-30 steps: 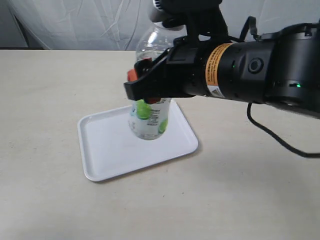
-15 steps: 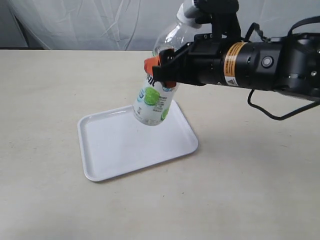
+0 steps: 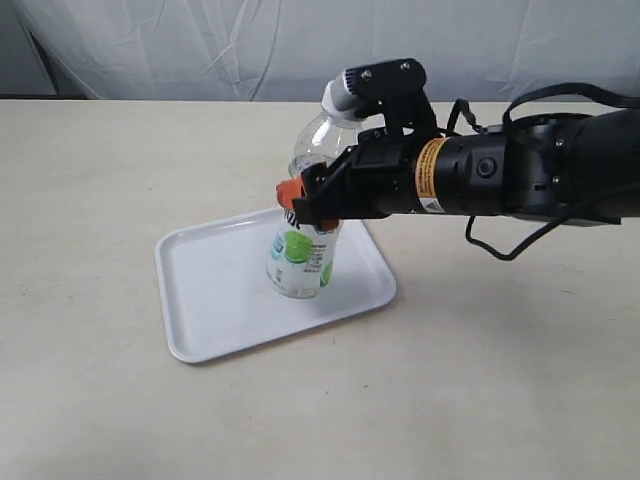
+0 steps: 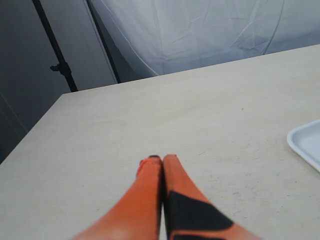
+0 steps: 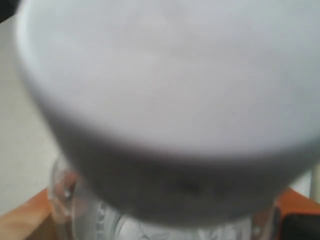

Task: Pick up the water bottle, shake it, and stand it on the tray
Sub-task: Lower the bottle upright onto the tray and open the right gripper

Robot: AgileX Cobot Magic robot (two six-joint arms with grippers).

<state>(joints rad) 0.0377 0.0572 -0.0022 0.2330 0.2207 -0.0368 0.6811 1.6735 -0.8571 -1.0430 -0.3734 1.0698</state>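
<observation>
The water bottle (image 3: 300,255) stands nearly upright with its base on or just above the white tray (image 3: 215,300); I cannot tell whether it touches. My right gripper (image 3: 305,200) is shut on the bottle's middle, orange fingers on either side. The white cap (image 3: 340,97) pokes up beside the arm. In the right wrist view the cap (image 5: 165,75) fills the picture as a blur, with the clear bottle shoulder (image 5: 150,225) below it and an orange finger (image 5: 25,215) at the side. My left gripper (image 4: 161,159) hovers over bare table, orange fingers pressed together, holding nothing.
The beige table (image 3: 100,170) stretches all round the tray. A white cloth backdrop (image 3: 200,50) hangs behind it. One corner of the tray (image 4: 307,145) shows in the left wrist view. The right arm's black body (image 3: 520,175) reaches in from the right.
The right gripper has swung the bottle from tilted and raised back down to near upright over the tray's right half. The left gripper is not seen earlier.
</observation>
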